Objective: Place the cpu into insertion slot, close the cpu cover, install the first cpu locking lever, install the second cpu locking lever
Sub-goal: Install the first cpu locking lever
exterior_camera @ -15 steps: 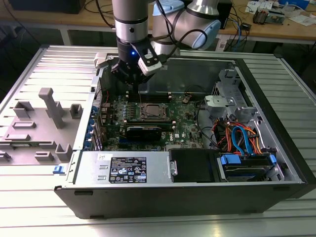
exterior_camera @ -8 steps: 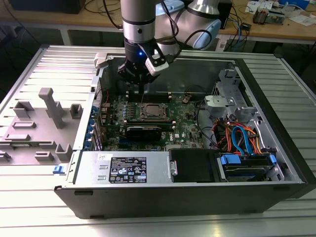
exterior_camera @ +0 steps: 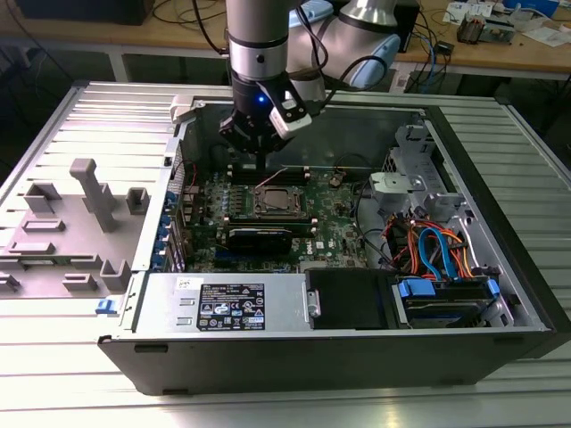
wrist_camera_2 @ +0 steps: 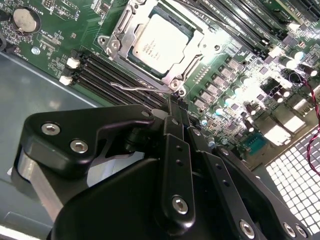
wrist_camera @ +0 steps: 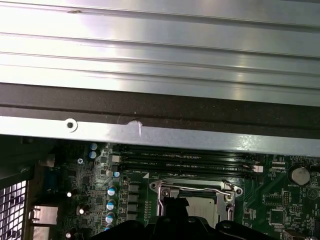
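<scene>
The claw [wrist_camera_2: 174,102] has its fingers pressed together with nothing seen between them, its tips just beside a corner of the socket [wrist_camera_2: 150,76]. Beyond, the chip [wrist_camera_2: 159,42] sits in that socket on the green board [wrist_camera_2: 60,30], with the metal cover [wrist_camera_2: 131,20] lying flat around it.

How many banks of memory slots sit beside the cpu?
2. One bank lies between the cpu and the pincer; the other is across the cpu. More may be hidden behind the pincer.

We see a ribbed metal table [exterior_camera: 80,401] shining under bright light. Behind it stands a wooden workbench [exterior_camera: 513,55], strewn with cables [exterior_camera: 435,45].
</scene>
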Controlling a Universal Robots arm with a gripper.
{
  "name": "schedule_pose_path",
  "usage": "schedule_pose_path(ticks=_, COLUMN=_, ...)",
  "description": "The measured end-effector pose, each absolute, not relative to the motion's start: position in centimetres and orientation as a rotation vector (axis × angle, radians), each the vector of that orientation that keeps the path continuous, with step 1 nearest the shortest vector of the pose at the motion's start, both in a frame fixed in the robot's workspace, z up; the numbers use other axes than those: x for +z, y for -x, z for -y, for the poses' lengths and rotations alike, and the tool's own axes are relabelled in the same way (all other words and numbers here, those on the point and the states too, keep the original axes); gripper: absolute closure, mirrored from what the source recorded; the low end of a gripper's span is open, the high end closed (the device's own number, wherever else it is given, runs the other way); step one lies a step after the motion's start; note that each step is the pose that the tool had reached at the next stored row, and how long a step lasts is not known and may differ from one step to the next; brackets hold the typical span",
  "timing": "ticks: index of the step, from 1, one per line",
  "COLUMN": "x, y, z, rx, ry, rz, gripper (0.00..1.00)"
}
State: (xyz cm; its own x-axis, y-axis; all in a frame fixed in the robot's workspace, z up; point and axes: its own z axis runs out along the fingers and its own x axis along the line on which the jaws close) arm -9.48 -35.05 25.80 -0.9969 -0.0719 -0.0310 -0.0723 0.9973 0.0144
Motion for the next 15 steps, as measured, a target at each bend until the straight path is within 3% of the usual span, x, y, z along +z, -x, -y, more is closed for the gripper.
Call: schedule_pose_path(ticks=15, x=25.52, y=8.86, z=35.05, rx=0.024, ry=0.112, rz=-3.109, gripper=0.89)
